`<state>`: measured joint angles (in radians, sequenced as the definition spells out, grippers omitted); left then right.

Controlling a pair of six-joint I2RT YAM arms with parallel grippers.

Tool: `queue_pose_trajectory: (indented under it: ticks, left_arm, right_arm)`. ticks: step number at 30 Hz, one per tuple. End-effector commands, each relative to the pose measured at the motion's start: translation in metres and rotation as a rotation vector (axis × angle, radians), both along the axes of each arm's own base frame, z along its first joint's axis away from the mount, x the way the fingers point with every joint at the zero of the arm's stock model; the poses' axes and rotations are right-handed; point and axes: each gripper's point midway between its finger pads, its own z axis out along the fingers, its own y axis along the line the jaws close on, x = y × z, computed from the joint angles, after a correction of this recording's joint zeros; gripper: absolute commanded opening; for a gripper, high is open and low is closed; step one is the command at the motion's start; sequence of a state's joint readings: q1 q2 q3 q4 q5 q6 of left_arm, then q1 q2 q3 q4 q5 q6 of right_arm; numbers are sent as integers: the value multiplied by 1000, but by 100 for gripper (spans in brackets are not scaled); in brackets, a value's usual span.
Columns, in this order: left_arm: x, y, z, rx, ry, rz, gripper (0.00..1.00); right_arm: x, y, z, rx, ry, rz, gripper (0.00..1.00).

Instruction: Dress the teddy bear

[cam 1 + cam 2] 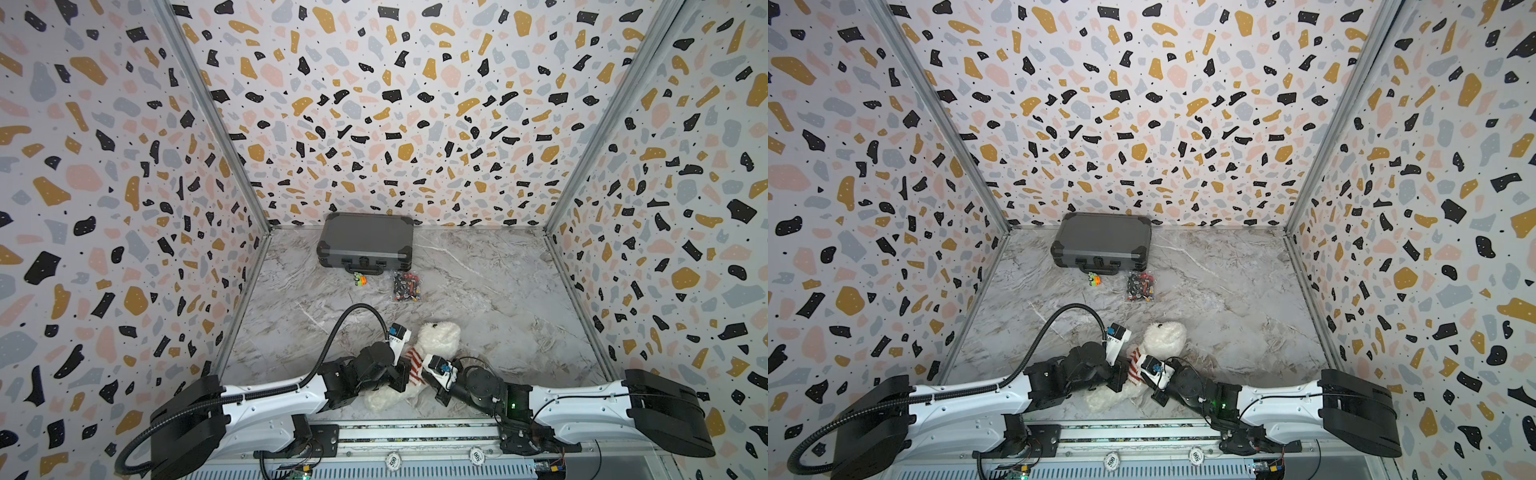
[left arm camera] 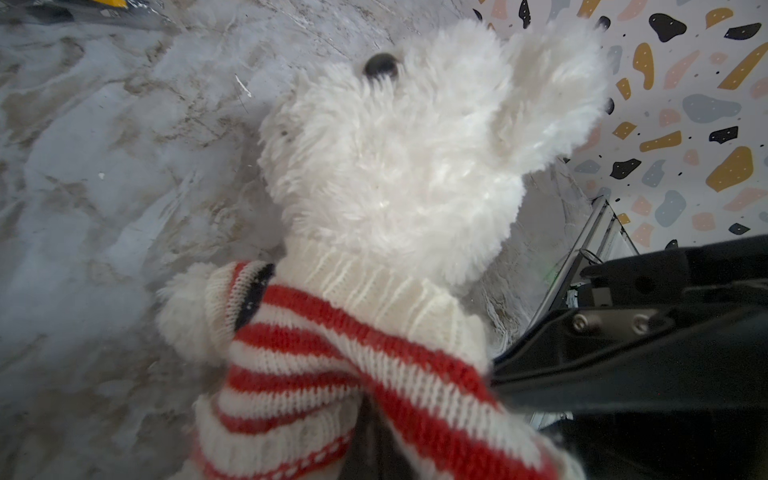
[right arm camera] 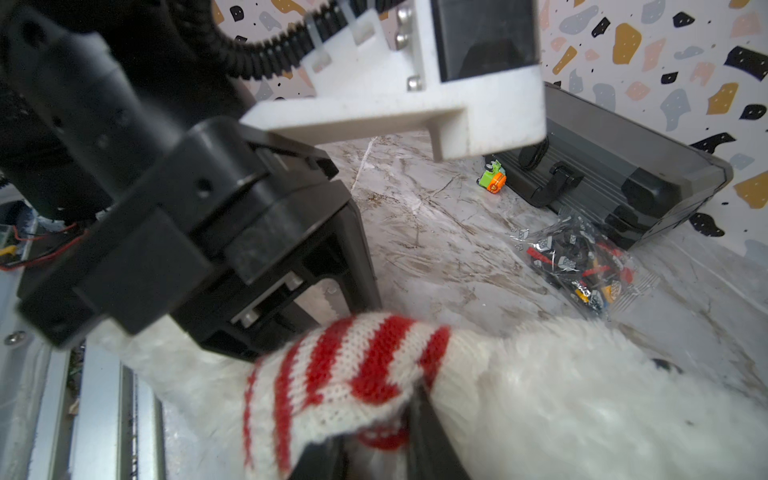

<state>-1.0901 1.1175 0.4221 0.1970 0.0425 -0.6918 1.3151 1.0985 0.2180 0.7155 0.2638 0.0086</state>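
Left hand (image 1: 402, 375) clamped tight on the red-and-white striped sweater (image 2: 332, 361) at the teddy bear (image 1: 438, 338)'s side; right hand (image 3: 374, 440) opposite, jaws narrowly apart about the hem, grip unclear. The bear lies between them at the table (image 1: 498, 299)'s front edge, head toward a grey case (image 1: 365, 239), small toy (image 1: 359, 279) and bag of parts (image 1: 406, 286), all well apart from it.

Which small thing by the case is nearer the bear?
The clear bag of bricks, right of the green-orange toy and closer to the bear.
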Motion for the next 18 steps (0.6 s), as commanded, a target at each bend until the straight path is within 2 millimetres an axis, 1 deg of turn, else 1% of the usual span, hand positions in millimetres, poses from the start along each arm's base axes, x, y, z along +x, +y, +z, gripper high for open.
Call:
queue_pose_trajectory:
  ticks: [1,4,6,9,14,16,18]
  left_arm:
    - [-25,-32,40,-156,-24,-163,0]
    - [-22,-26,40,-166,-27,-128,0]
    - [-18,-19,41,-167,-37,-95,0]
    - [-6,-6,39,-170,-35,-22,0]
    - [12,16,29,-164,-7,67,0]
    - [15,21,28,-157,-9,77,0]
    - [14,20,32,-165,-25,60,0]
  right_arm:
    - [-5,20,61,181,-47,47,11]
    - [-5,17,57,162,-38,40,3]
    - [-5,15,56,156,-23,35,0]
    - [-7,11,54,148,1,39,0]
    - [-22,7,59,156,47,113,0]
    - [-30,8,61,157,68,156,0]
    - [-37,9,62,155,83,195,0]
